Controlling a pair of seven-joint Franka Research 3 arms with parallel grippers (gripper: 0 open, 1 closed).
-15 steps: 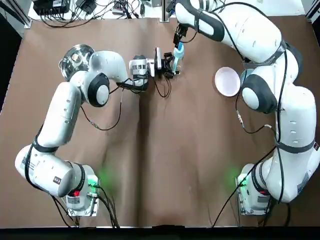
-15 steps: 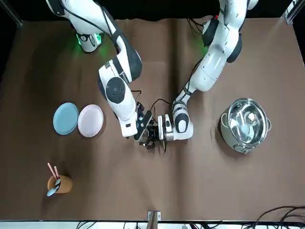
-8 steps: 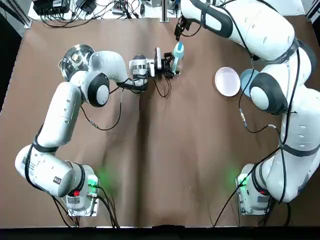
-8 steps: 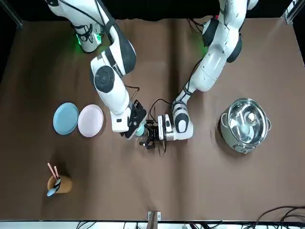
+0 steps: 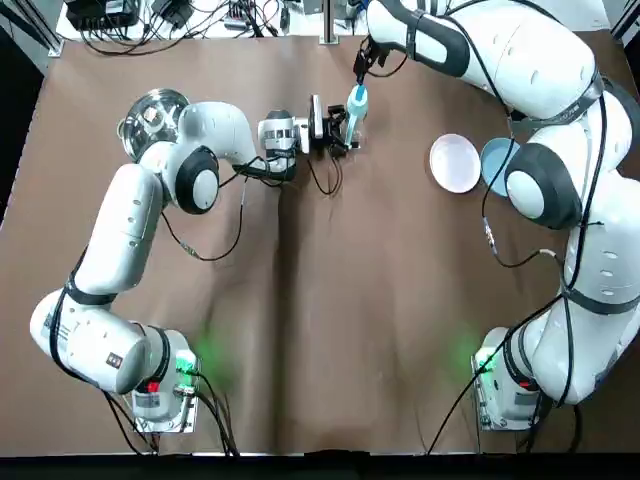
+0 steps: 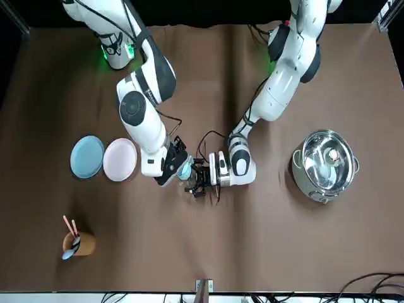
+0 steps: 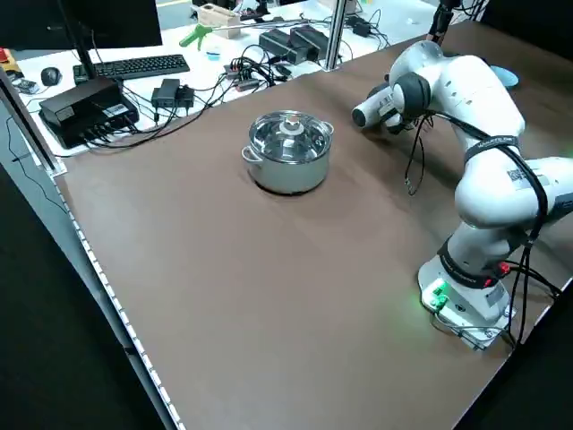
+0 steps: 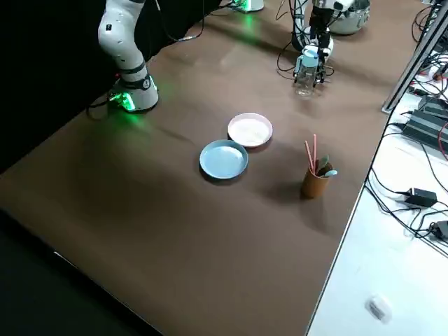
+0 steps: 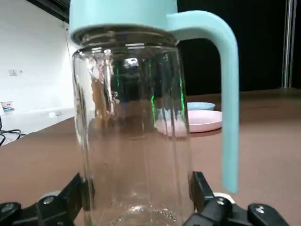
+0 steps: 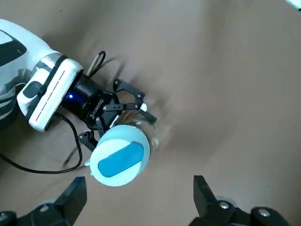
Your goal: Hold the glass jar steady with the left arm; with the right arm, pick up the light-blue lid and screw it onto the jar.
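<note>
The glass jar [image 9: 134, 136] stands upright on the brown table with the light-blue lid [image 9: 122, 16] sitting on its mouth. My left gripper [image 5: 338, 126] lies low at the jar's base and is shut on it, with one finger [image 9: 63, 202] at each side. The lid [image 10: 120, 155] shows from above with its darker blue handle. My right gripper [image 10: 138, 202] hovers above and just beyond the jar [image 5: 355, 108], open and holding nothing. In the front view the right gripper [image 6: 172, 165] sits right beside the lid [image 6: 185, 168], apart from it.
A steel pot with a lid [image 5: 155, 112] stands behind the left arm's elbow. A pink plate [image 5: 455, 162] and a blue plate [image 8: 223, 159] lie on the right side. A brown cup of utensils [image 6: 79, 242] stands near the table's far right corner.
My right gripper has let go of the lid and drawn back from the jar, its fingers now apart. The lid stays on the jar. The left arm has not moved.
</note>
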